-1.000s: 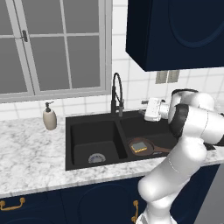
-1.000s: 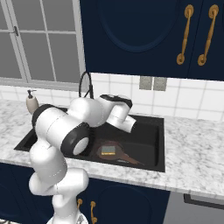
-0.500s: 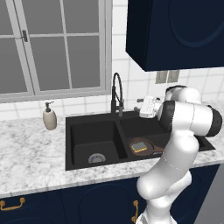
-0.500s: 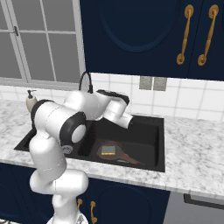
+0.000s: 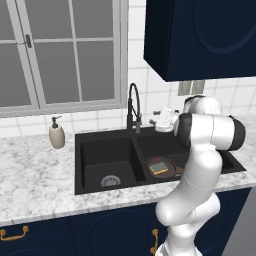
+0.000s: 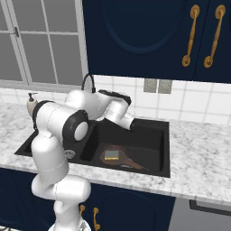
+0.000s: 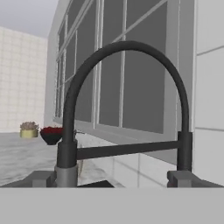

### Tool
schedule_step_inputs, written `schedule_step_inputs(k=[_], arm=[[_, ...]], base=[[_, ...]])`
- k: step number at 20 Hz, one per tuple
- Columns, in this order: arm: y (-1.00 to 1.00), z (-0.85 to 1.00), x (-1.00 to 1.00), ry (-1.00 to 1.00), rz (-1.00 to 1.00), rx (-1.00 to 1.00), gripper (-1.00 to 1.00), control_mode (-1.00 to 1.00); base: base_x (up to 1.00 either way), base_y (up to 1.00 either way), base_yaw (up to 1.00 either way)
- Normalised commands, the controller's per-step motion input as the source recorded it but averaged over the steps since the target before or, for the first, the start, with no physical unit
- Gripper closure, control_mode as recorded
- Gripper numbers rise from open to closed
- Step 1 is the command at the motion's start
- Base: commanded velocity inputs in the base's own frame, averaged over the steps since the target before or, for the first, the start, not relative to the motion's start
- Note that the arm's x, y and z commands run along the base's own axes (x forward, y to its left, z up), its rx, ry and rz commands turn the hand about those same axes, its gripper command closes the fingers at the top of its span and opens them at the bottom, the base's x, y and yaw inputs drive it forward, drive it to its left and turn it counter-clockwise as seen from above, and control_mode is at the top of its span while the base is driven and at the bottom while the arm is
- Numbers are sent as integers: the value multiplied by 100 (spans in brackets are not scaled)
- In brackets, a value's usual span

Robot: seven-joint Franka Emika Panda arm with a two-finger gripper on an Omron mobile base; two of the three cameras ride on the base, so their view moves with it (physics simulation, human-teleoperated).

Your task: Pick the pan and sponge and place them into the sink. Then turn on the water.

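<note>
**Pan and sponge in the sink; tap not yet on**

Sink (image 5: 100, 150): black double basin, centre of my left base frame. Left basin holds nothing but its silver drain. Right basin has both task items.

Arm: rises lower right of the left base frame and bends over the right basin toward the back wall. The gripper (image 5: 161, 119) sits centre frame, just right of the faucet (image 5: 132, 106), level with the faucet's lower part. In the right base frame the gripper (image 6: 129, 123) is near the centre, over the back of the basin.

Pan (image 6: 118, 158): flat on the floor of the right basin, handle running toward the lower right of the right base frame. In the left base frame the pan (image 5: 170, 172) is partly behind the arm.

Sponge (image 6: 111, 155): lying inside the pan, on its base. I see it in the left base frame too (image 5: 159, 167).

Jaws: spread wide, nothing between them. In the hand frame the tips stand at the bottom edge, with the faucet (image 7: 127, 105) arching close ahead.

Progress, as I judge it: both placements done. Left to do: turn on the water. I see no stream from the spout, and the gripper is near the faucet but I can't tell that it touches it.
</note>
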Motion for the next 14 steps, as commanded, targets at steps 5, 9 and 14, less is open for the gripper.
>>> schedule_step_inputs(k=[5, 9, 14], arm=[[9, -11, 36, 3, -3, 2, -100, -100], [2, -26, 49, 4, -2, 4, -100, -100], [0, -31, 50, 3, 0, 3, -100, -100]], base=[[0, 0, 0], [0, 0, 0], [0, 0, 0]])
